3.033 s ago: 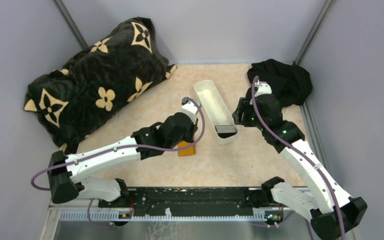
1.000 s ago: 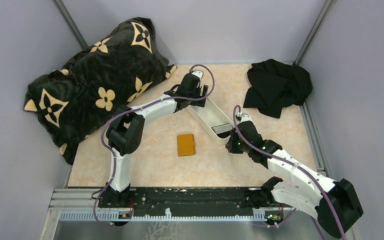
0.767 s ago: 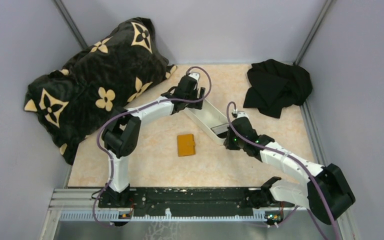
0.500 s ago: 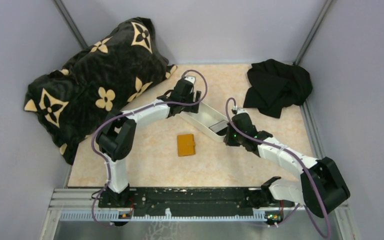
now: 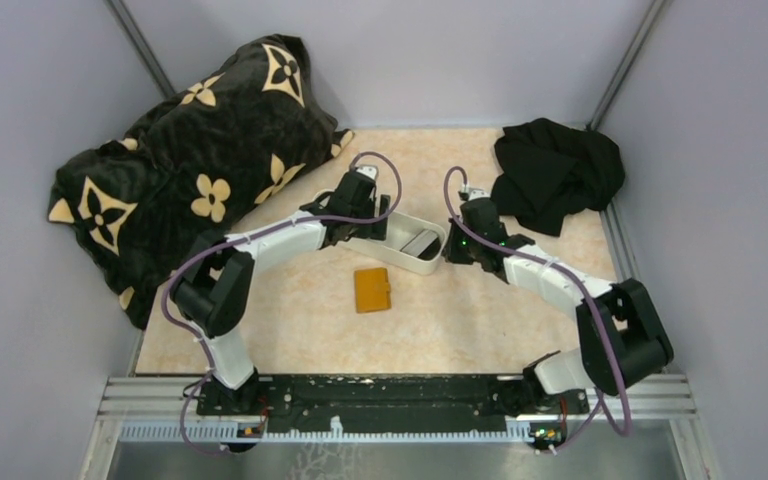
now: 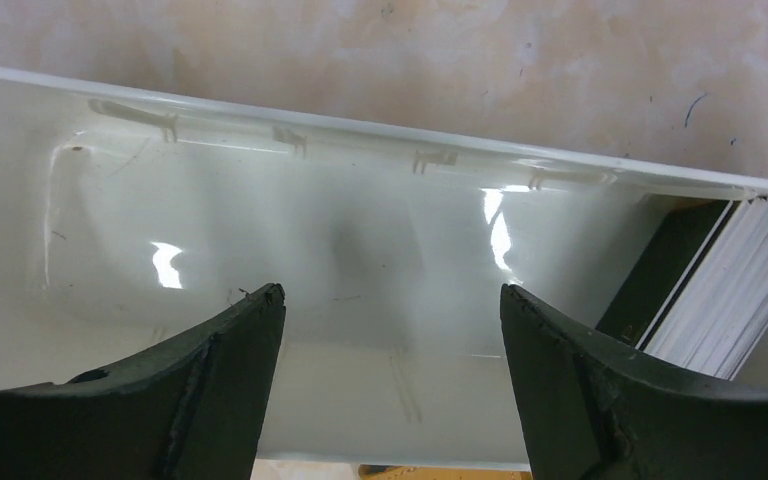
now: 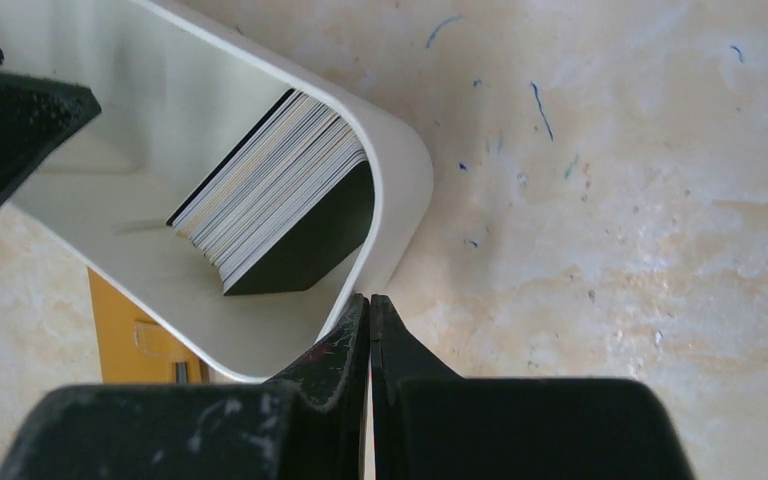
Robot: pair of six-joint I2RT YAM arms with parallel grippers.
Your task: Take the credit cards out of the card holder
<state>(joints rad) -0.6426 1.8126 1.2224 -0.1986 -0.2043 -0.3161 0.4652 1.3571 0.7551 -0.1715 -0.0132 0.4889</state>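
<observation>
The orange card holder [image 5: 372, 290] lies closed on the table, just in front of the long white tray [image 5: 400, 263]; an orange corner of the card holder [image 7: 125, 345] shows in the right wrist view. A stack of credit cards [image 5: 421, 243] stands on edge in the tray's right end, and the cards [image 7: 280, 190] show white edges and a black face. My left gripper [image 5: 362, 222] hangs open over the tray's inside [image 6: 360, 128], holding nothing. My right gripper [image 7: 368, 298] is shut and empty, its tips at the outer wall of the tray's rounded right end.
A dark flower-patterned cushion [image 5: 190, 160] fills the back left. A black cloth [image 5: 555, 170] lies in the back right corner. Grey walls close in the table on three sides.
The tray has swung from a diagonal to lying almost crosswise. My right gripper moved toward the far side along its end. My left gripper moved left and nearer, staying open.
</observation>
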